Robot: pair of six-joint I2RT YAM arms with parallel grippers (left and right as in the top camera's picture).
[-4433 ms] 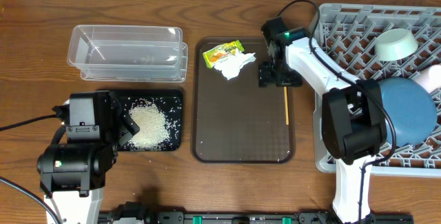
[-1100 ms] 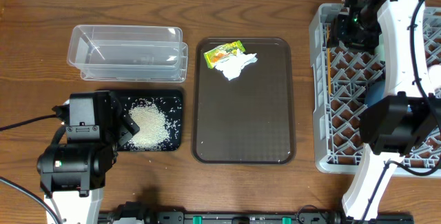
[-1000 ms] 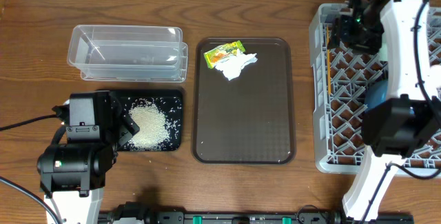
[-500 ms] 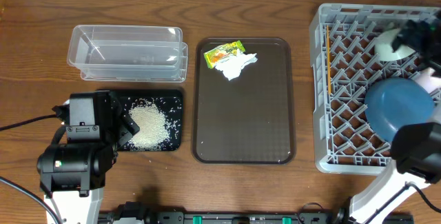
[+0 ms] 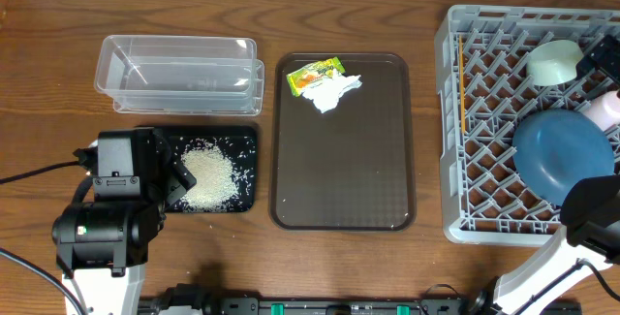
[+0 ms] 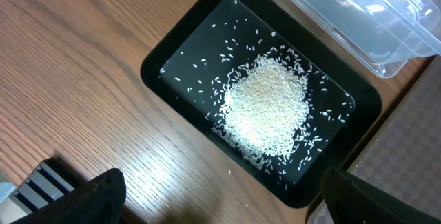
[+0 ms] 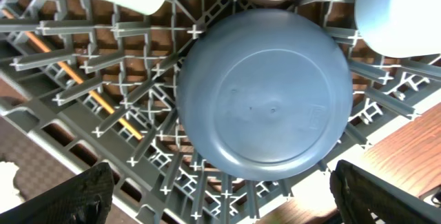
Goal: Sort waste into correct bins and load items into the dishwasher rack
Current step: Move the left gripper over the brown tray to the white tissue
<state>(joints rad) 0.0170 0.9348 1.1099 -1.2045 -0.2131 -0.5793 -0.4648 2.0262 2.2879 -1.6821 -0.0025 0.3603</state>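
Right tool (image 7: 220,198) open, empty, over dark-blue bowl (image 7: 265,93); your wrapper (image 5: 315,73) lies leftward at brown tray's (image 5: 339,165) far edge; open left tool (image 6: 227,203) looks nearer.

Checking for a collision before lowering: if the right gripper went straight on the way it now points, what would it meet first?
Most likely the upturned base of the dark-blue bowl in the dishwasher rack, centred ahead of the open right gripper. How far off is unclear.
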